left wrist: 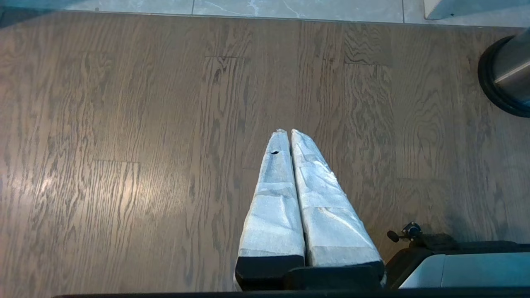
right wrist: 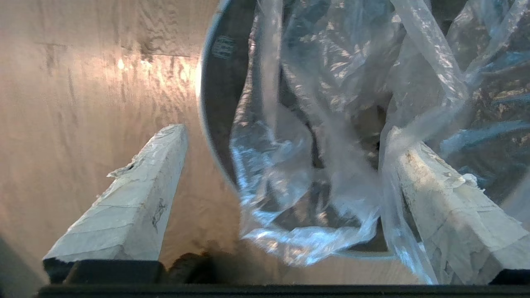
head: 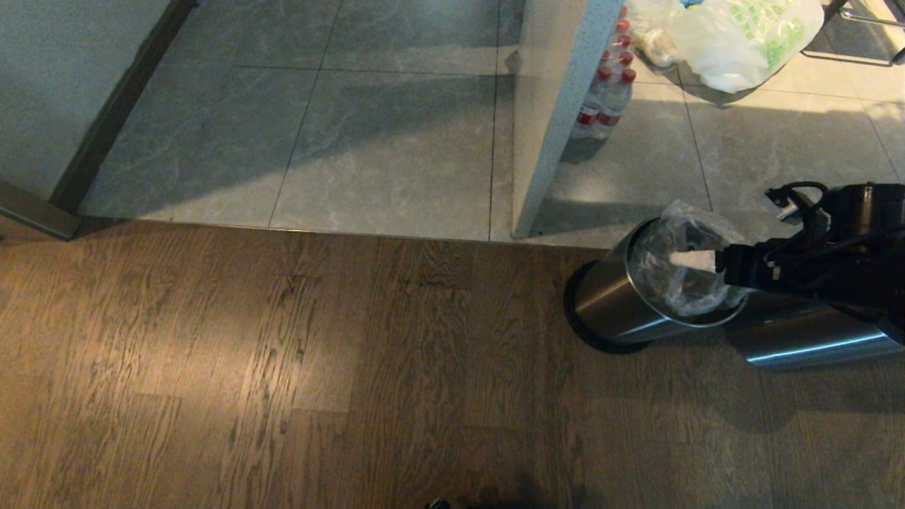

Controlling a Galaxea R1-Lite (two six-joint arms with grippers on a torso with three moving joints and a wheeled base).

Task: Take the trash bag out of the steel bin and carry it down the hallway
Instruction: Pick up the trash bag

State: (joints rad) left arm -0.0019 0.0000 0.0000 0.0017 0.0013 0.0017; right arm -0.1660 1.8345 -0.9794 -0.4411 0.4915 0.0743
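Straddling the steel bin (head: 622, 304) rim, our right gripper (right wrist: 285, 136) stands spread, one finger outside, one among the trash bag (right wrist: 314, 124) folds inside it, placed for pinching the liner; left gripper (left wrist: 290, 133) pressed together, parked.

The right hand (head: 696, 261) is covering part of the steel bin's (head: 615, 297) mouth in the head view, and its arm is running off that picture's right edge. The trash bag (right wrist: 314, 174) is spilling past the top and right edges of the right wrist view, blurred where it crosses between the fingers (right wrist: 136, 194); what lies inside it, beyond the hand, is hiding behind glare and creases. A second steel cylinder (head: 813, 339) below the right arm is being half covered. The left hand (left wrist: 290, 133) is seeing only the bin's base, cut by the edge.
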